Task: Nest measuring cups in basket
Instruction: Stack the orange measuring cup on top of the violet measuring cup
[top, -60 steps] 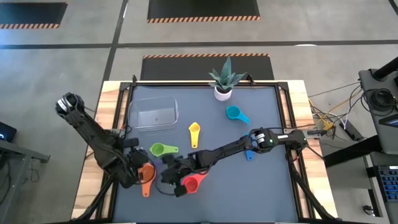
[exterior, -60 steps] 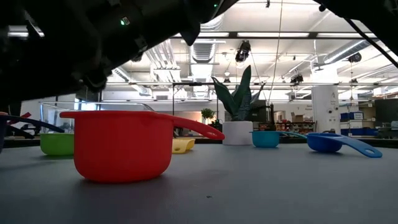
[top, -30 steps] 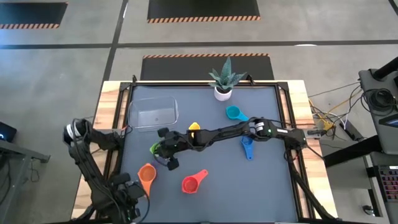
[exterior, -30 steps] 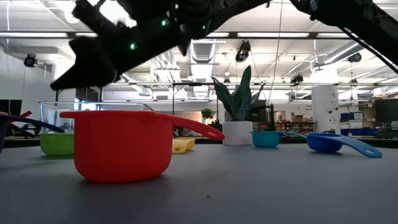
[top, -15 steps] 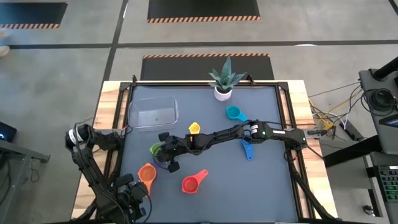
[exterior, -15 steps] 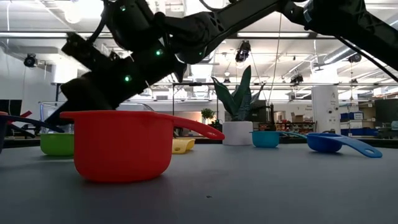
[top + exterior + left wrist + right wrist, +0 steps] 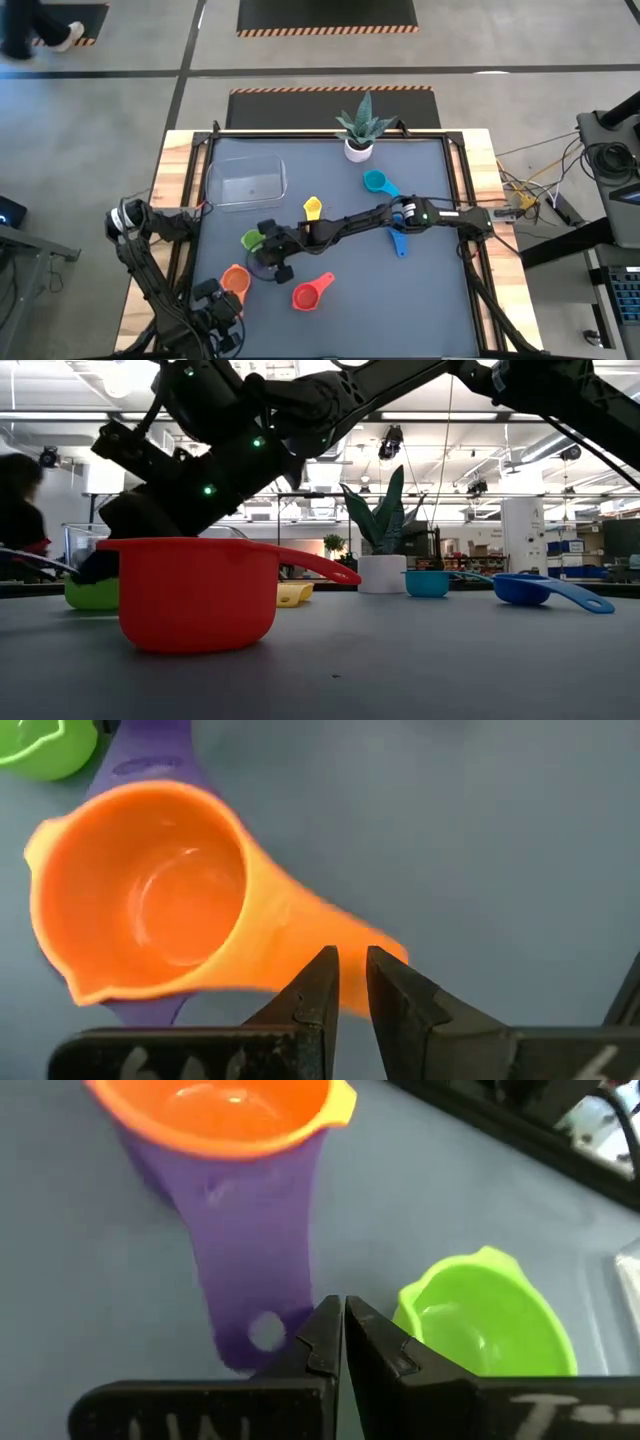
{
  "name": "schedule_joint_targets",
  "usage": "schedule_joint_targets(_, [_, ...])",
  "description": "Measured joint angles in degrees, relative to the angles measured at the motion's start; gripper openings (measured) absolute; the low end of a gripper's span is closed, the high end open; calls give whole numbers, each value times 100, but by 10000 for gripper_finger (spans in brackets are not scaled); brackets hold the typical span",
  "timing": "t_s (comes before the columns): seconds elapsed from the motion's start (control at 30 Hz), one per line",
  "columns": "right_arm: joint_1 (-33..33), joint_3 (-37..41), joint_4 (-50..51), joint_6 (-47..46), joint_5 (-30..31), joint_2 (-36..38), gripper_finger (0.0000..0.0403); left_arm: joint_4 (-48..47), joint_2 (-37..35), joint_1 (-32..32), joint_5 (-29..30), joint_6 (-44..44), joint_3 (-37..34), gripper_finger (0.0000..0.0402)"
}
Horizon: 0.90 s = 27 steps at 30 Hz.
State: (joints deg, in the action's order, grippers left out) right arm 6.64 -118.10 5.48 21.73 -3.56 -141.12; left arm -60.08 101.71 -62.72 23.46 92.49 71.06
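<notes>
Reviewing the table from above, I find my right arm stretched across the mat, its right gripper (image 7: 272,258) low over the front-left area, between the green cup (image 7: 252,240) and the orange cup (image 7: 236,280). In the right wrist view its fingers (image 7: 322,1330) are pressed fully together with nothing between them; the tips sit at the end of the purple cup's handle (image 7: 255,1295), close beside its hanging hole, and I cannot tell whether they touch it. The orange cup sits nested in the purple cup, whose handle reaches toward the green cup just beside it.

My left arm is drawn back at the front-left corner of the table, its left gripper (image 7: 215,305) just off the orange cup. In the left wrist view the fingers (image 7: 318,988) stand a narrow slit apart and hold nothing; they hang above the orange cup's handle (image 7: 320,935).

The red cup (image 7: 309,294) stands alone near the front edge. The yellow cup (image 7: 312,207) lies near the table's middle, the blue cup (image 7: 398,243) lies under the right arm, and the teal cup (image 7: 376,182) lies farther back. The basket (image 7: 244,184) sits at the back left, with no cup in it. A potted plant (image 7: 359,135) stands at the back edge.
</notes>
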Motion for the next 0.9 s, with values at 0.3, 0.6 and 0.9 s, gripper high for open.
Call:
schedule_joint_targets(0.3, [66, -274, 358, -13, 60, 19, 9, -1340, -28, -150, -454, 394, 1067, 37])
schedule_joint_targets(0.6, [-71, -326, 387, 127, 67, 24, 9, -1340, 148, -393, -728, 918, 805, 37])
schedule_joint_targets(0.9, [-66, -326, 422, 138, 55, 28, 9, -689, 229, -393, -925, 859, -19, 37])
